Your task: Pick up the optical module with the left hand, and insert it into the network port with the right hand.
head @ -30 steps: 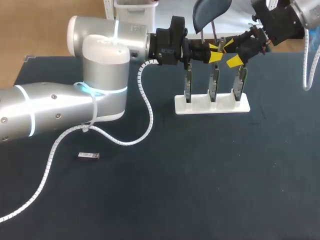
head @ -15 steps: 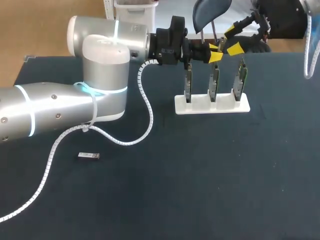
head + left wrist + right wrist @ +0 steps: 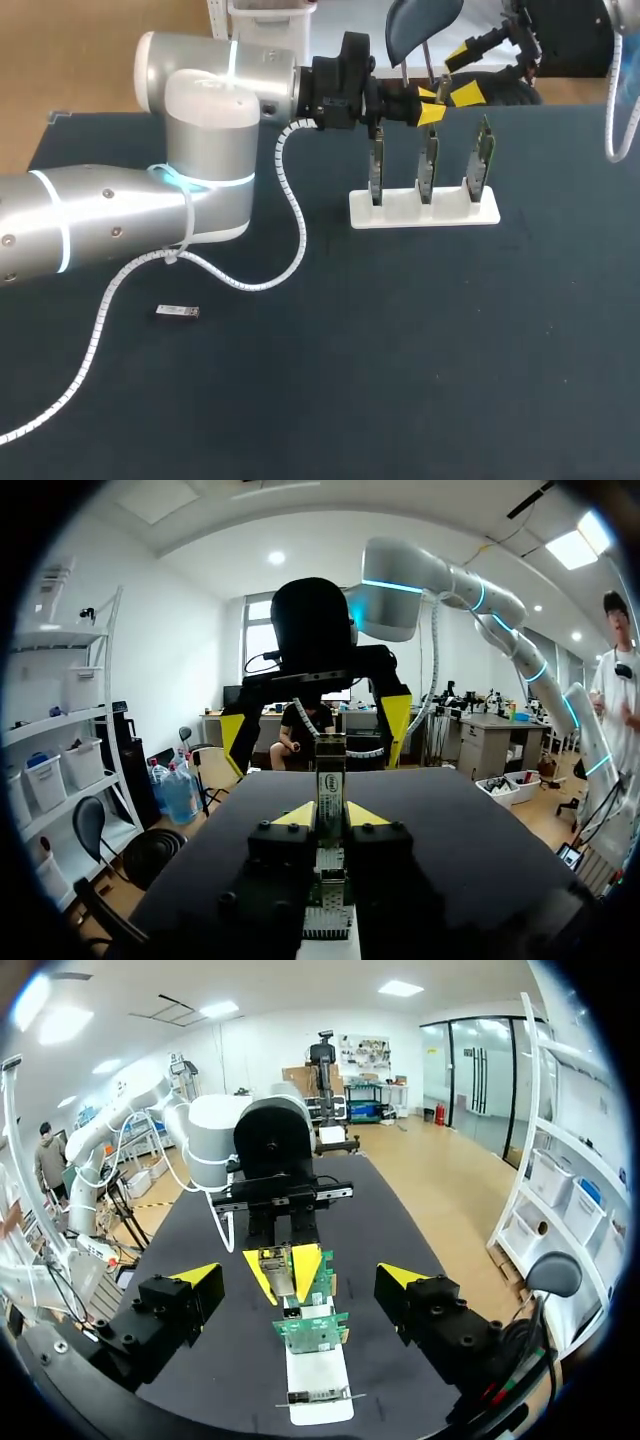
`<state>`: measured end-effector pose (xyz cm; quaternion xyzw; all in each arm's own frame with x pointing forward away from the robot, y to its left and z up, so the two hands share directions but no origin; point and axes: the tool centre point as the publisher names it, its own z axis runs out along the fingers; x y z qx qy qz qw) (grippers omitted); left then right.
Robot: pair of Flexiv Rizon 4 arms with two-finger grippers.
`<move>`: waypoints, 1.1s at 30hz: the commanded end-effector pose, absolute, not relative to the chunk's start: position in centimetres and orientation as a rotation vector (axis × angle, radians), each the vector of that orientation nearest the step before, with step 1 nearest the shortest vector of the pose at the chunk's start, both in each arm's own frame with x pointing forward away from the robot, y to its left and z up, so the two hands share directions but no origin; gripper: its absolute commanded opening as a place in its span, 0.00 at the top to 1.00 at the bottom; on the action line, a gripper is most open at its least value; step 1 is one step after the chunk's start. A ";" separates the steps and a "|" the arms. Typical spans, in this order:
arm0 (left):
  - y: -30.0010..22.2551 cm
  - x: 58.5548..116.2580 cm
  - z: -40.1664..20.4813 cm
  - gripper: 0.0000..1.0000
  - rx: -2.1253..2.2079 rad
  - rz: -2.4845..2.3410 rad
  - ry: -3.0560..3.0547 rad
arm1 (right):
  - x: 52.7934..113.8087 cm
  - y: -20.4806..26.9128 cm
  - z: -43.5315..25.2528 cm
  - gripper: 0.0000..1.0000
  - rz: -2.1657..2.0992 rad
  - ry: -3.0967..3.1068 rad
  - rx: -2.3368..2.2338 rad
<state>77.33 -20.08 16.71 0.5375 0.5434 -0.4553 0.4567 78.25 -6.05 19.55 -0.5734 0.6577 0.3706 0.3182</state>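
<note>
My left gripper (image 3: pixel 428 105) hangs above the middle of three upright circuit boards (image 3: pixel 427 160) in a white stand (image 3: pixel 423 213). In the left wrist view the left gripper (image 3: pixel 330 816) is shut on a slim metal optical module (image 3: pixel 329 783) that sticks out ahead of its yellow tips. My right gripper (image 3: pixel 462 73) faces it from beyond the boards, open and apart from the module. In the right wrist view the right gripper (image 3: pixel 300 1275) stands wide, with the held module (image 3: pixel 277 1266) and the boards (image 3: pixel 312 1328) ahead of and below it.
A second optical module (image 3: pixel 178 312) lies loose on the dark mat at the front left. My left arm and its white spiral cable (image 3: pixel 295 235) stretch across the left half of the table. The mat (image 3: pixel 420 360) in front of the stand is bare.
The right gripper has drawn back and up, away from the left gripper's tips and the boards. The left arm and the held module have not moved.
</note>
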 end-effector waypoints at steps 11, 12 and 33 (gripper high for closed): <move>-20.0 77.2 16.7 1.00 1.322 -1.121 1.339 | 78.0 -5.0 19.8 0.00 0.990 1.687 -1.537; -20.0 77.2 16.7 1.00 1.322 -1.121 1.339 | 78.0 -4.9 19.8 0.00 0.992 1.684 -1.544; -20.0 77.2 16.7 1.00 1.322 -1.121 1.339 | 78.3 -4.4 19.9 0.00 0.994 1.669 -1.586</move>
